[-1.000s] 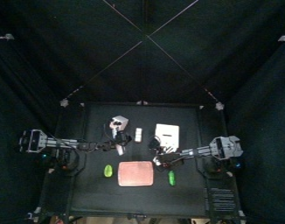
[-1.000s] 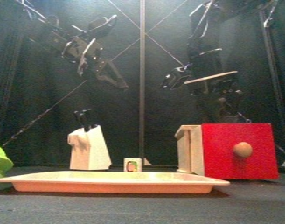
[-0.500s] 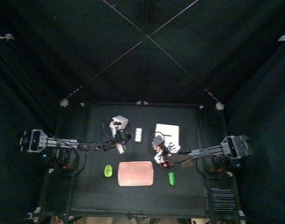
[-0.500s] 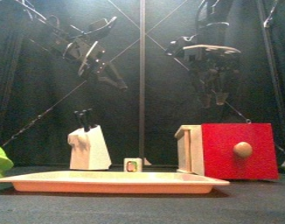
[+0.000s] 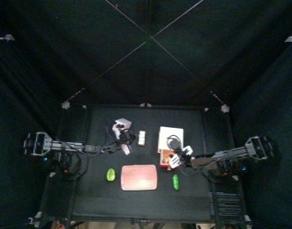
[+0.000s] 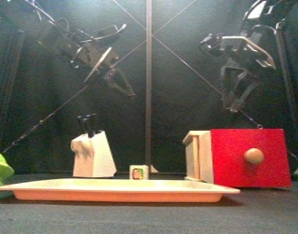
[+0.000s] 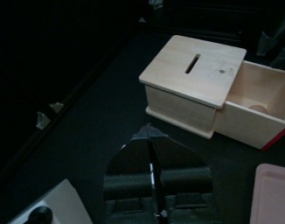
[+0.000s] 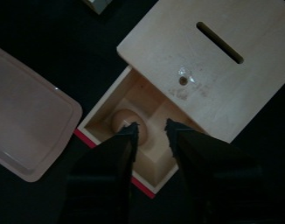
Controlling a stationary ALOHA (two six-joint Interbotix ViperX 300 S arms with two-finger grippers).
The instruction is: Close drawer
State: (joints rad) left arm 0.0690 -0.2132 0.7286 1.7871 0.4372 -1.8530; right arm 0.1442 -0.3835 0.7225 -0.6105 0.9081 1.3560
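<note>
The drawer [image 5: 171, 138] is a small white box with a slot in its top. Its tray is pulled out toward the table's front, with a reddish-brown front [image 5: 169, 162]. In the front view the red front and its knob [image 6: 250, 157] face me. My right gripper [image 8: 149, 129] is open and hangs over the pulled-out tray [image 8: 131, 118], high above it in the front view [image 6: 240, 84]. My left gripper [image 7: 152, 156] is shut and empty. It is raised left of the drawer [image 7: 194, 81], near the table's middle [image 5: 116, 141].
A flat pink mat [image 5: 139, 177] lies in front of the drawer, with a green object [image 5: 111, 174] on its left and another [image 5: 176, 182] on its right. A grey-white lumpy object [image 5: 122, 127] stands at the back left. A row of small cubes [image 6: 139, 171] sits between it and the drawer.
My right gripper has risen and turned above the drawer's open tray. The left arm has moved slightly; the drawer has not moved.
</note>
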